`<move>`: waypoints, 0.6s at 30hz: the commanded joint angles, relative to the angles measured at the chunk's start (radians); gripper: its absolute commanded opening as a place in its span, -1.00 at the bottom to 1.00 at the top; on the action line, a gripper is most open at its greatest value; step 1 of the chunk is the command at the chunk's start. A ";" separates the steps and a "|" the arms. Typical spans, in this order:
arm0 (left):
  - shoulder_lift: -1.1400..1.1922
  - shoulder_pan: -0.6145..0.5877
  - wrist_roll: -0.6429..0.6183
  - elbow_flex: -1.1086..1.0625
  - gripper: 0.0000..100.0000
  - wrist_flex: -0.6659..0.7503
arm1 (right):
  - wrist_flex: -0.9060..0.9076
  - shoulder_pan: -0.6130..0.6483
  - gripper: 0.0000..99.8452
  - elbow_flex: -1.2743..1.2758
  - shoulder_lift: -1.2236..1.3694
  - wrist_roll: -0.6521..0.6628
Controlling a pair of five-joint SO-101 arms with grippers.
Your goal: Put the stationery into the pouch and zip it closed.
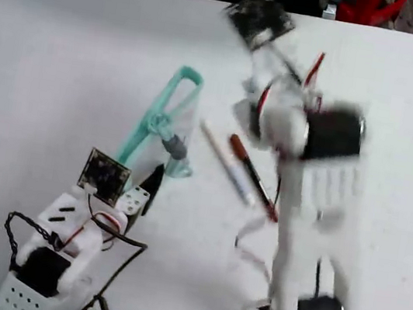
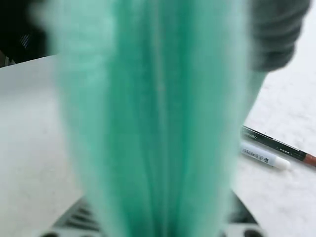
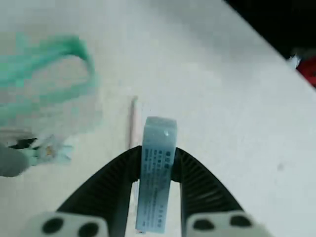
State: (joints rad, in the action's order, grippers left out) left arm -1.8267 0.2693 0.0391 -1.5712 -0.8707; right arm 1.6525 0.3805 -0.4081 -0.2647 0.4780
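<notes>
A clear pouch with a teal zip edge (image 1: pixel 168 110) stands on edge on the white table, and its teal edge (image 2: pixel 153 123) looms close in the left wrist view. My left gripper (image 1: pixel 151 184) is shut on the pouch's near end. My right gripper (image 3: pixel 158 163) is shut on a pale blue eraser (image 3: pixel 157 173), held above the table to the right of the pouch (image 3: pixel 54 64). In the high view the right gripper (image 1: pixel 253 115) is blurred. A white pen (image 1: pixel 226 164) and a red-and-black pen (image 1: pixel 254 177) lie side by side between the arms.
A grey part (image 1: pixel 175 147) sits at the pouch's right side. The pens (image 2: pixel 269 154) lie just right of the pouch. The table (image 1: pixel 65 54) has bare room at the left and far side. Its far edge meets a dark background.
</notes>
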 commanded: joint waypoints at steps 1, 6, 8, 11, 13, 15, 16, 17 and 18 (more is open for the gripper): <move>0.002 0.015 0.008 0.005 -0.71 0.020 | -0.099 0.117 -0.97 0.040 -0.193 0.002; 0.002 0.015 0.008 0.005 -0.71 0.021 | -0.269 0.202 -0.97 0.133 -0.331 0.000; 0.002 0.015 0.008 0.005 -0.71 0.021 | -0.338 0.209 -0.97 0.181 -0.378 -0.052; 0.002 0.015 0.008 0.006 -0.71 0.021 | -0.410 0.209 -0.97 0.275 -0.456 -0.218; 0.002 0.015 0.008 0.006 -0.71 0.021 | -0.475 0.214 -0.97 0.347 -0.504 -0.242; 0.002 0.015 0.008 0.006 -0.71 0.021 | -0.565 0.214 -0.97 0.408 -0.536 -0.221; 0.002 0.015 0.008 0.006 -0.71 0.021 | -0.608 0.213 -0.97 0.433 -0.544 -0.209; 0.002 0.015 0.008 0.005 -0.71 0.021 | -0.645 0.213 -0.97 0.451 -0.545 -0.207; 0.002 0.015 0.008 0.005 -0.71 0.021 | -0.680 0.213 -0.97 0.466 -0.545 -0.210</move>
State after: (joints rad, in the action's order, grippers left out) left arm -1.8267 0.2693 0.0391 -1.5712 -0.8707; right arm 1.0833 0.5907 0.0307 -0.7848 0.2647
